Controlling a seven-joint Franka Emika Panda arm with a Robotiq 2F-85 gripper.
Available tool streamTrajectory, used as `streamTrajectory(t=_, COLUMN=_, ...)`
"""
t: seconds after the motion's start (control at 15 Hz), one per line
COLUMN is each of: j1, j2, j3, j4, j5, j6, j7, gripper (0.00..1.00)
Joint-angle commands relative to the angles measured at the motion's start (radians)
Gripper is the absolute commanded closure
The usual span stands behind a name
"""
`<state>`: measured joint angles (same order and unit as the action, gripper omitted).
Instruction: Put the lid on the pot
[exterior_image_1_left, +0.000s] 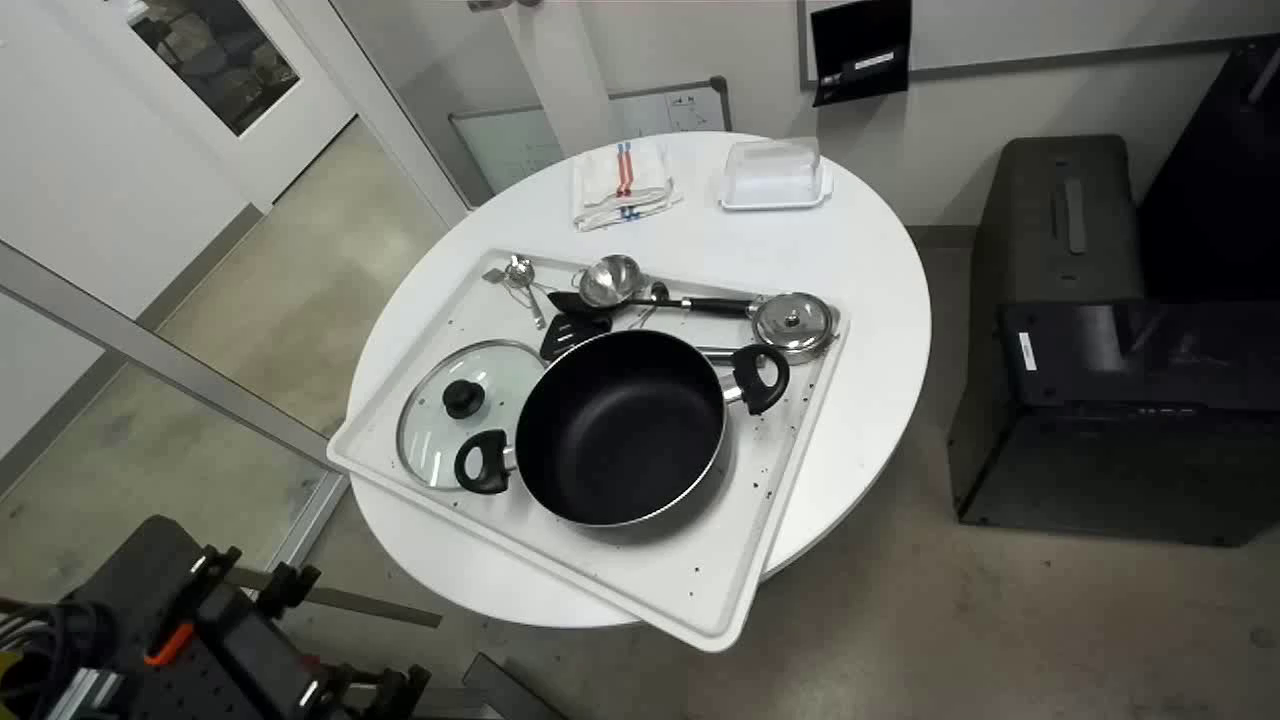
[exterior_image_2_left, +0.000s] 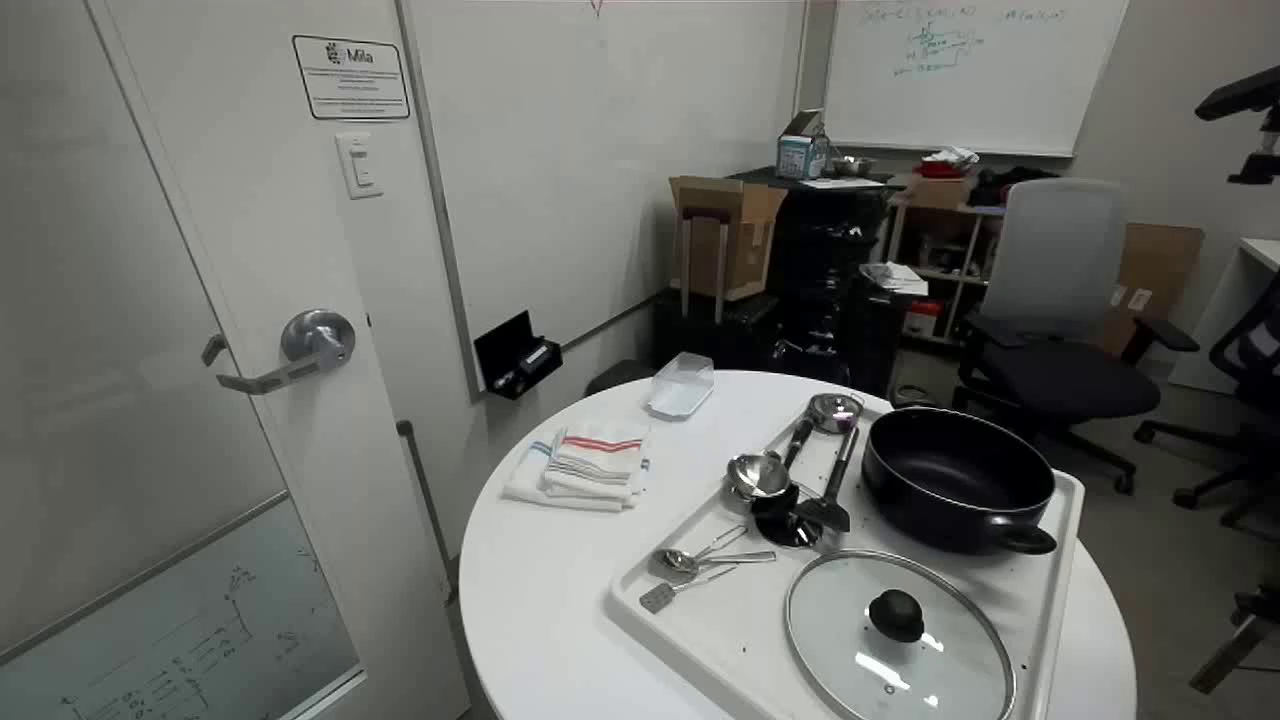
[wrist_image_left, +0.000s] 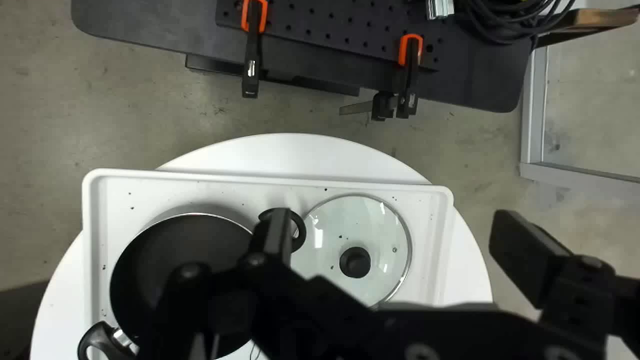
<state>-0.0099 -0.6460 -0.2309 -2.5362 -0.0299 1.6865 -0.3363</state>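
Observation:
The lid (exterior_image_1_left: 437, 425) is clear glass with a metal rim and black knob. It lies on the white tray beside the pot, knob up; one pot handle overlaps it in the wrist view. The lid also shows in an exterior view (exterior_image_2_left: 850, 620) and the wrist view (wrist_image_left: 372, 225). The black pot (exterior_image_1_left: 620, 430) stands upright and uncovered on the tray, also visible in an exterior view (exterior_image_2_left: 950, 480) and the wrist view (wrist_image_left: 185, 250). My gripper (wrist_image_left: 392, 230) is open and empty, well above the tray, fingers spread around the lid's knob as seen from the wrist. My gripper's body hides part of the pot.
The tray (exterior_image_1_left: 720, 570) sits on a round white table (exterior_image_1_left: 880, 330). Metal utensils, black spatulas and a small silver pan (exterior_image_1_left: 793, 322) lie behind the pot. A folded towel (exterior_image_1_left: 622, 185) and a clear container (exterior_image_1_left: 773, 175) are at the table's far side. A black clamp-fitted bench (wrist_image_left: 320, 45) stands nearby.

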Motion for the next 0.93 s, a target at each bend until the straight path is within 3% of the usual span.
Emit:
streamTrajectory(t=0.0, j1=-0.016, j2=0.003, j3=0.014, j4=0.001, j5=0.007, j6=-0.001, j7=-0.008, gripper=0.00)
streamTrajectory(t=0.87, j1=-0.010, j2=0.023, j3=0.031, j4=-0.010, j5=0.005, j6=0.034, j7=0.003, gripper=0.00)
